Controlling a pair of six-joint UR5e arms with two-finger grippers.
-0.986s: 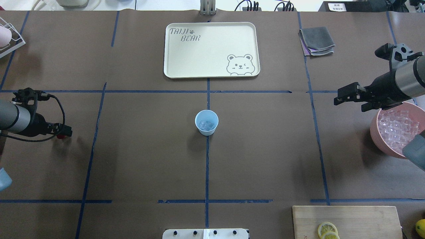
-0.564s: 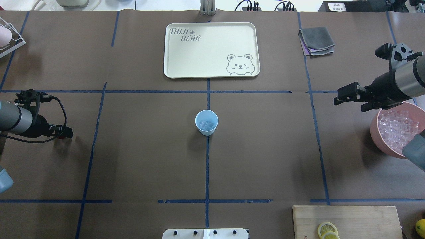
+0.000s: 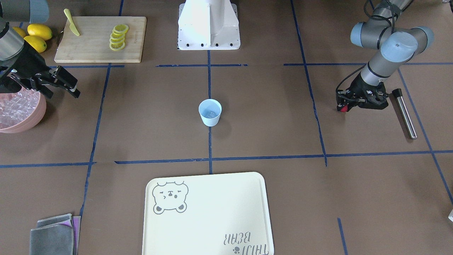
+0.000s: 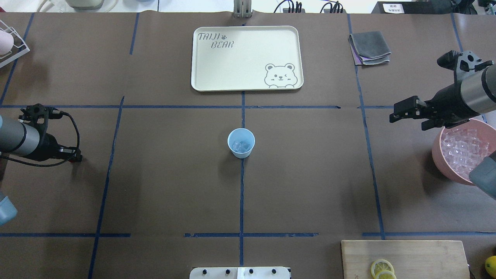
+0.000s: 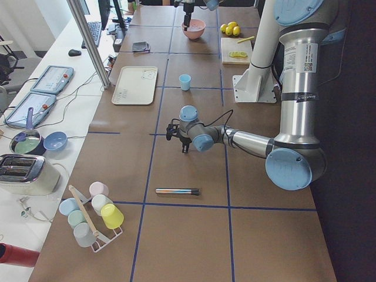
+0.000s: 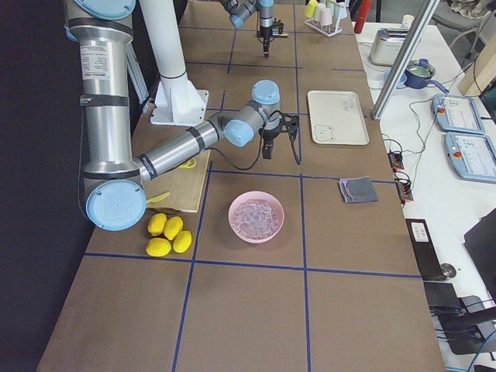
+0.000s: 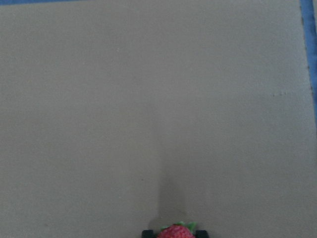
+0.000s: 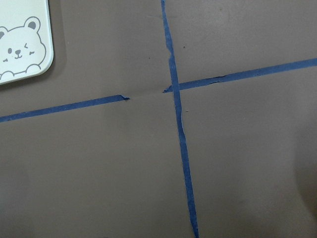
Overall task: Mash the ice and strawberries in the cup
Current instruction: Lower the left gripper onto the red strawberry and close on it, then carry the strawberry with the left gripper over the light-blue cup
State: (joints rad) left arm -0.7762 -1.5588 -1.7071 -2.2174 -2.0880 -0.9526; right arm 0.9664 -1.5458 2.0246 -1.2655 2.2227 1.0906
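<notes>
**A:** Left side status?

**B:** I've got the left gripper [image 3: 344, 106] pinching the strawberry [image 7: 176, 232] between its fingertips. The berry's green end points away from the wrist camera. The gripper sits low over the tabletop [image 4: 174, 174]. I can't tell whether the berry touches it.

**A:** Where's the cup from there?

**B:** The cup [image 4: 241, 149] is well apart from that gripper, toward the middle of the tabletop. It stands upright, roughly between my two grippers. There's ice [image 4: 240, 146] in the bottom of it, a few clear cubes.

**A:** Anything near the left gripper?

**B:** A metal rod [image 3: 405, 113] lies flat just beside it, on the side away from the cup. The two aren't touching.

**A:** Right side?

**B:** The right gripper [image 3: 72, 88] has its fingers spread and holds nothing. It hangs in the air, pointing almost straight down, far from the cup. Just behind and below it is the pink bowl [image 4: 441, 155], heaped with more ice.

**A:** Tray?

**B:** The tray [image 4: 240, 66] is beyond the cup, well away from both grippers. A corner of it shows in the right wrist camera.
</notes>
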